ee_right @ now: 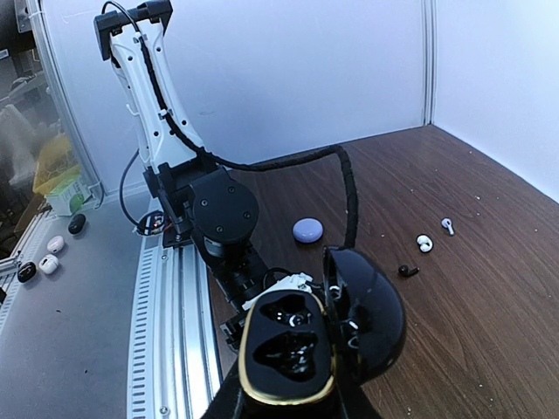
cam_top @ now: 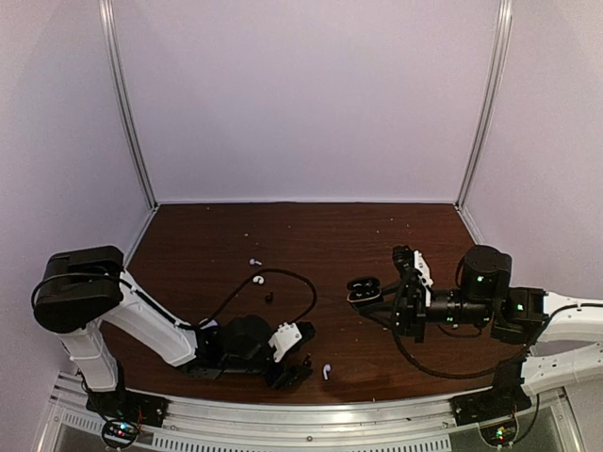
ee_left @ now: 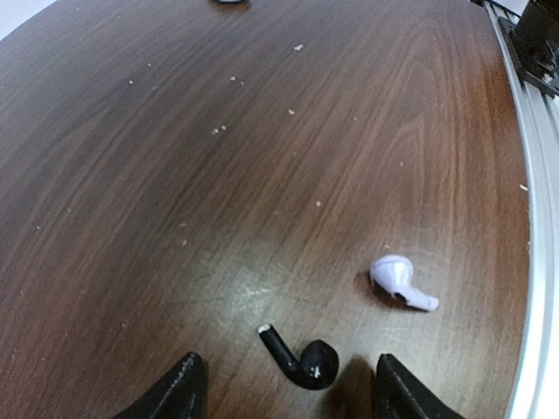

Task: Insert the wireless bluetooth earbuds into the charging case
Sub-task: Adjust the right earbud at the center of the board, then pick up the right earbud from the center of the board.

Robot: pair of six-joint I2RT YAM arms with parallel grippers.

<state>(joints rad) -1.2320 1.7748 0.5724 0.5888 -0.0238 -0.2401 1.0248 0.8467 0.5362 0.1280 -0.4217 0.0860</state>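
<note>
A black stemmed earbud point(ee_left: 301, 358) lies on the wooden table between the spread fingertips of my left gripper point(ee_left: 293, 397), which is open and touches nothing. A pale lavender earbud point(ee_left: 402, 281) lies just to its right, also seen from above point(cam_top: 327, 371). My right gripper point(ee_right: 288, 406) is shut on the black, gold-rimmed charging case point(ee_right: 288, 349) and holds it above the table with its lid point(ee_right: 362, 314) swung open. Farther off lie a curled white earbud point(ee_right: 424, 243), a white stemmed earbud point(ee_right: 447, 226) and a small black earbud point(ee_right: 408, 271).
A lavender pebble-like case point(ee_right: 307, 230) sits on the table near the left arm. The left arm's black cable point(cam_top: 283, 282) loops over the table's middle. A metal rail point(ee_left: 533, 218) runs along the near edge. Several small cases point(ee_right: 48, 264) lie on the grey surface beyond the rail.
</note>
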